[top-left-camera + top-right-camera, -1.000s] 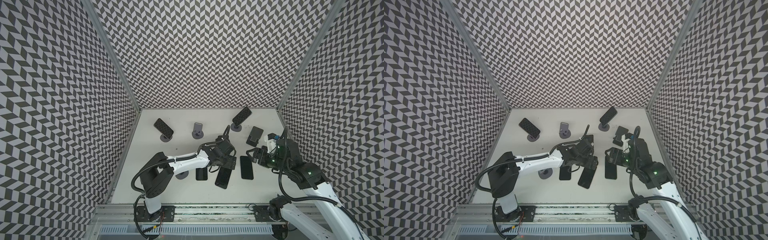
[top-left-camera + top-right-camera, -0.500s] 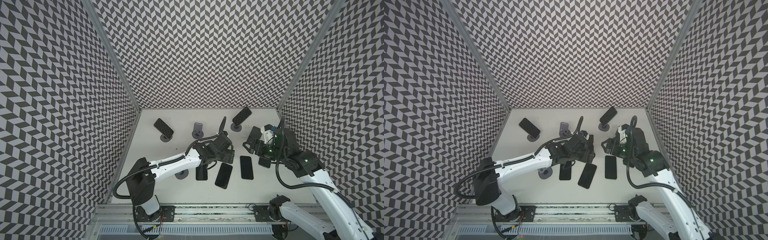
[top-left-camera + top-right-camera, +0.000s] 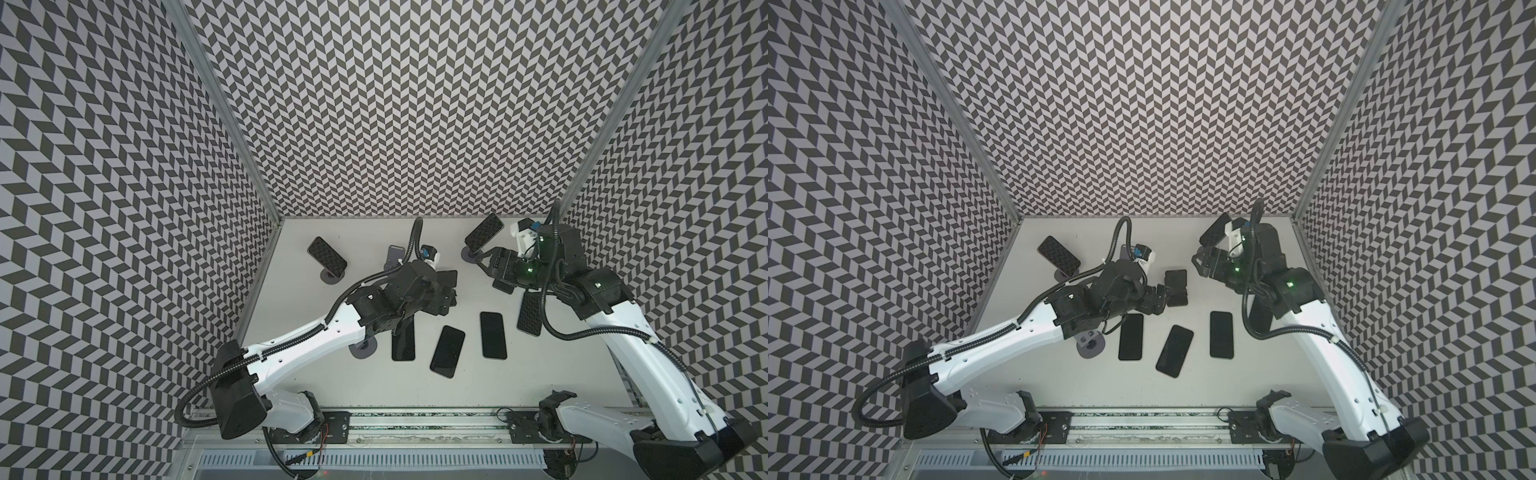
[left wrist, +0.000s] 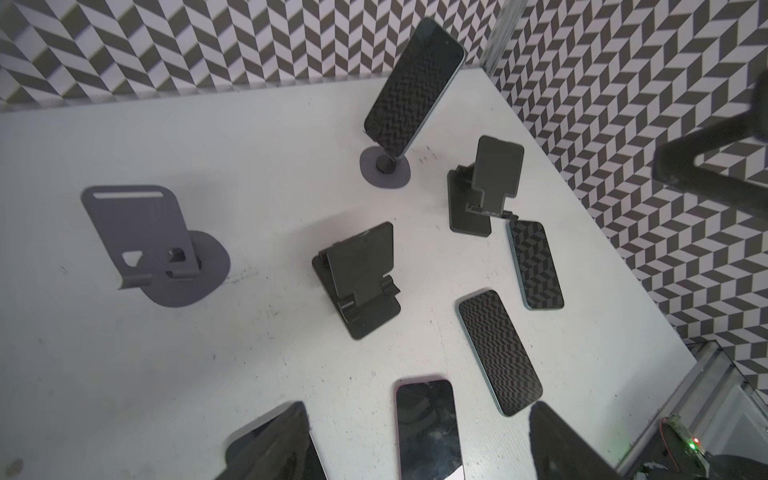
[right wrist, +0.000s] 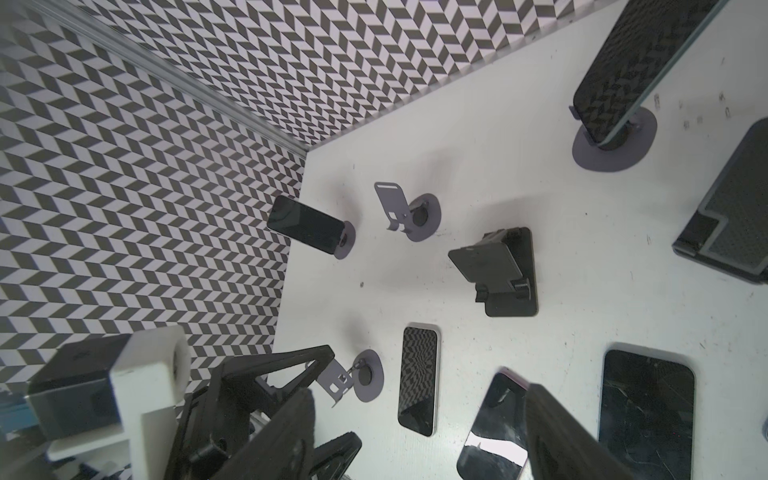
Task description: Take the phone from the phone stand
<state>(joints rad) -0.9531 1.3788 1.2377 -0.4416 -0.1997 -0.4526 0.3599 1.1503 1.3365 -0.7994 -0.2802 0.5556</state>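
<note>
right wrist view has the phone [image 5: 636, 70] leaning tilted on its grey round-based phone stand [image 5: 615, 153], out at one edge of the picture and not between the claw's fingers [image 5: 274, 432]. in both top views this pair stands at the far right of the white table [image 3: 332, 386], close to the back wall. the right gripper [image 3: 486, 270] hangs just on the near side of the stand, jaws parted with a clear gap and nothing in them, apart from the phone. a second phone [image 3: 327, 252] rests on a second stand [image 3: 331, 277] at the far left, so two handsets are propped up (which one is meant, the pictures do not say). the left gripper [image 3: 1165, 300] hovers at mid-table just beside a black folding stand [image 4: 357, 274]. in the left wrist view its jaws are likewise spread and empty, with only table and flat handsets showing beneath. between the two propped phones stands an empty grey stand [image 4: 137, 232], and another folding stand [image 4: 484, 187] sits to the right, by the right arm. nearer, three flat phones [image 3: 447, 351] lie in a loose row, the middle one skewed. a fourth phone [image 3: 530, 320] lies flat partly under the right arm, and a last grey stand [image 3: 1090, 344] peeks out from under the left arm.
</note>
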